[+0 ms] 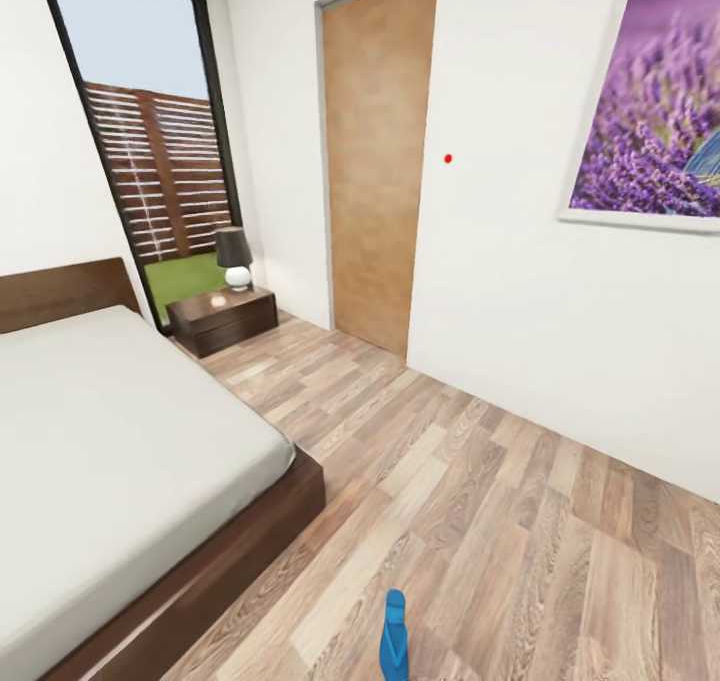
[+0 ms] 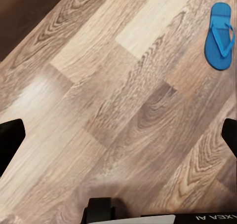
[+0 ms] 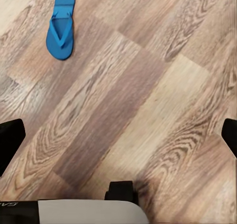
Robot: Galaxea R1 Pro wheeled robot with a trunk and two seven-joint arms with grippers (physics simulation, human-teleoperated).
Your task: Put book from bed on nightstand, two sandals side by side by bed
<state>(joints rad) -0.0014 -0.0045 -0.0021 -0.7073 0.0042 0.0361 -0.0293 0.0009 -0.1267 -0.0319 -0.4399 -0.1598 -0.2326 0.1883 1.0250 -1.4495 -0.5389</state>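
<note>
One bright blue sandal (image 1: pixel 393 637) lies flat on the wood floor, a short way off the foot corner of the bed (image 1: pixel 110 441). The left wrist view has this sandal (image 2: pixel 219 35) well ahead of my left gripper (image 2: pixel 118 137), which is open over bare planks. The sandal (image 3: pixel 61 31) also lies ahead of my open right gripper (image 3: pixel 118 137), whose dark fingertips (image 3: pixel 10 140) sit at the frame edges. A dark-brown nightstand (image 1: pixel 222 319) stands beside the headboard. The book and the other sandal are out of view.
A black-shaded lamp (image 1: pixel 235 258) stands on the nightstand. Behind it is a tall black-framed window (image 1: pixel 150 131). A brown door (image 1: pixel 375 161) and a lavender picture (image 1: pixel 655 111) are on the white wall to the right. Wood floor (image 1: pixel 480 501) runs between bed and wall.
</note>
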